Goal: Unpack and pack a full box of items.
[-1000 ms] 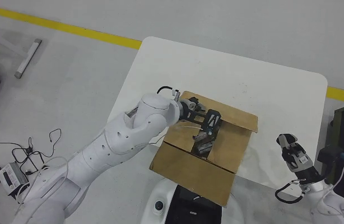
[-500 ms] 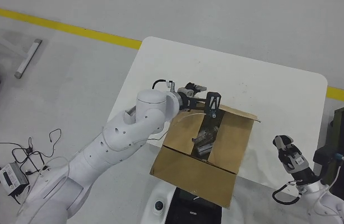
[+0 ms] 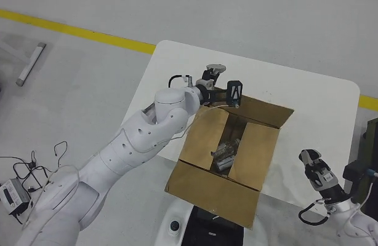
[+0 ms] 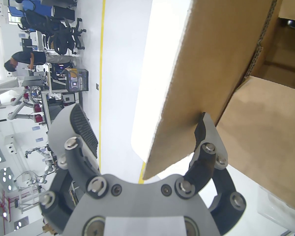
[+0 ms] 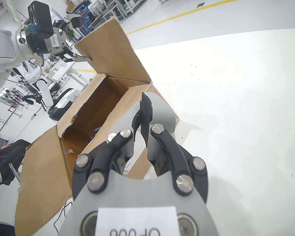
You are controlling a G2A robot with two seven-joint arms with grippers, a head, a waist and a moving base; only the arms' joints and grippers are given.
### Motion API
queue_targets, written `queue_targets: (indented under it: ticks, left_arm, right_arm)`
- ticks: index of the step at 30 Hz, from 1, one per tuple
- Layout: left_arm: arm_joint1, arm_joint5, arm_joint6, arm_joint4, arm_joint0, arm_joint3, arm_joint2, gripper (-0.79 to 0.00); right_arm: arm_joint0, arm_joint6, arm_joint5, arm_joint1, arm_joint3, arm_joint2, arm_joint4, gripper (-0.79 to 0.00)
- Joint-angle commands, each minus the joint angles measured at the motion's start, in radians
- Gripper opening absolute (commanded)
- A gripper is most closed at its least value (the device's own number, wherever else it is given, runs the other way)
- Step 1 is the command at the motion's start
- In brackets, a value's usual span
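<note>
A brown cardboard box (image 3: 209, 142) stands near the front of the white table (image 3: 300, 92). Its far flap (image 3: 265, 111) is raised, and my left gripper (image 3: 233, 92) is open around that flap's corner. In the left wrist view the flap (image 4: 201, 57) runs between the spread fingers of the left gripper (image 4: 142, 121), with one fingertip (image 4: 204, 126) against its inner face. Grey and dark items (image 3: 225, 155) lie inside the box. My right gripper (image 3: 318, 170) hovers off the table's front right corner, shut on nothing, fingers together in its own view (image 5: 145, 114).
The box's near flap (image 3: 213, 192) hangs out over the table's front edge, and a side flap (image 3: 254, 154) covers the right half of the opening. Bare table lies behind and to the right of the box. A yellow floor line (image 3: 72, 29) runs past the table.
My left gripper has risen from inside the box to its far edge, swinging the far flap up and outward. The opening shows more of the items. The right gripper drifted slightly nearer the front.
</note>
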Motion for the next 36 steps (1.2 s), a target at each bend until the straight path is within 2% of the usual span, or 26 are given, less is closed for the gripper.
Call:
queue_targets:
  ticks: [1, 15, 20, 26, 36]
  left_arm:
    - [-0.012, 0.011, 0.012, 0.012, -0.023, 0.046, 0.017, 0.000]
    - [-0.080, 0.086, 0.040, -0.006, -0.096, 0.255, 0.061, 0.000]
    - [-0.098, 0.086, 0.047, 0.000, -0.110, 0.293, 0.070, 0.000]
    - [-0.117, 0.044, 0.041, 0.002, -0.125, 0.333, 0.082, 0.000]
    - [-0.142, 0.026, 0.033, 0.016, -0.139, 0.366, 0.087, 0.000]
  right_arm:
    - [-0.004, -0.002, -0.001, -0.001, -0.001, 0.004, 0.000, -0.782]
    - [-0.020, -0.005, 0.001, -0.006, -0.014, 0.012, -0.001, -0.767]
    - [-0.022, -0.006, 0.001, -0.008, -0.016, 0.011, -0.003, -0.770]
    - [-0.023, -0.007, -0.001, -0.010, -0.016, 0.013, -0.002, -0.770]
    - [-0.019, -0.005, -0.005, -0.012, -0.016, 0.019, 0.002, -0.770]
